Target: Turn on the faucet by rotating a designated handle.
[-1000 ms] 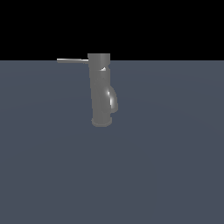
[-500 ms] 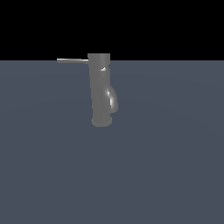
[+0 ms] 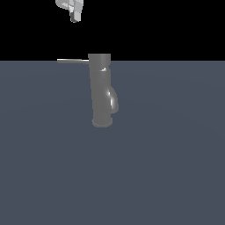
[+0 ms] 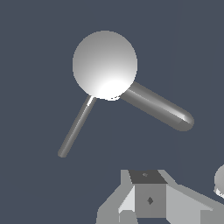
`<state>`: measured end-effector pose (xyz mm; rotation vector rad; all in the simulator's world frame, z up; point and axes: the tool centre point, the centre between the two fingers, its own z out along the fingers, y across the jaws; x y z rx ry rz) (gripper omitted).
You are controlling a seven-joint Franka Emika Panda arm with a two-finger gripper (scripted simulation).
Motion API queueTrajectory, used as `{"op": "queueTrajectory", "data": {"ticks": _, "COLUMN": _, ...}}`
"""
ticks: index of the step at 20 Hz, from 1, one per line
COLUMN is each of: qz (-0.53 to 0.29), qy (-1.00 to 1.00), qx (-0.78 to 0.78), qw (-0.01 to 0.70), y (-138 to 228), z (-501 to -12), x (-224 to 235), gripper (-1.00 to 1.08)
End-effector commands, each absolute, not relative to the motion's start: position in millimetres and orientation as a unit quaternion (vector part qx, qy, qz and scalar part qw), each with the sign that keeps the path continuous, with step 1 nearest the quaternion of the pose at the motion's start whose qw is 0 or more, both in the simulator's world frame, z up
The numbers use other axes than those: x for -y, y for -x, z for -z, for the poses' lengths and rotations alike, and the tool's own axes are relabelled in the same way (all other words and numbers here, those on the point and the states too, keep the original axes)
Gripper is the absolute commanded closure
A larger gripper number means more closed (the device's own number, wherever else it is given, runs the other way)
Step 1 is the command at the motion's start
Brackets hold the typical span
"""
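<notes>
faucet (image 3: 101, 90) stands alone, pincer (image 3: 74, 13) well above handle (image 3: 72, 61).

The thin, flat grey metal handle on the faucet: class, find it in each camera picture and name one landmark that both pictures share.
Exterior view: the thin grey metal handle projects horizontally from the cylinder's top toward the exterior view's left.
Wrist view: the handle is the slim bar running out from the bright round top.
Shared landmark: the dull grey upright cylindrical faucet, seen from above as a round cap.
</notes>
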<state>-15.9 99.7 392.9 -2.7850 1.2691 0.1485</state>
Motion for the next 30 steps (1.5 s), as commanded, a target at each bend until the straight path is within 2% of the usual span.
{"op": "queueTrajectory", "data": {"ticks": 1, "qz": -0.047, "qy": 0.895, "qx": -0.442, "qw": 0.035, "y": 2, "z": -382, "x": -108, "gripper": 1.08}}
{"op": "queueTrajectory", "data": {"ticks": 16, "qz": -0.019, "qy": 0.812, "qx": -0.584, "qw": 0.008, "y": -66, "z": -312, "x": -163, "gripper": 1.08}}
{"op": "queueTrajectory", "data": {"ticks": 30, "qz": 0.000, "qy": 0.780, "qx": -0.626, "qw": 0.000, "y": -85, "z": -285, "x": -184, "gripper": 1.08}}
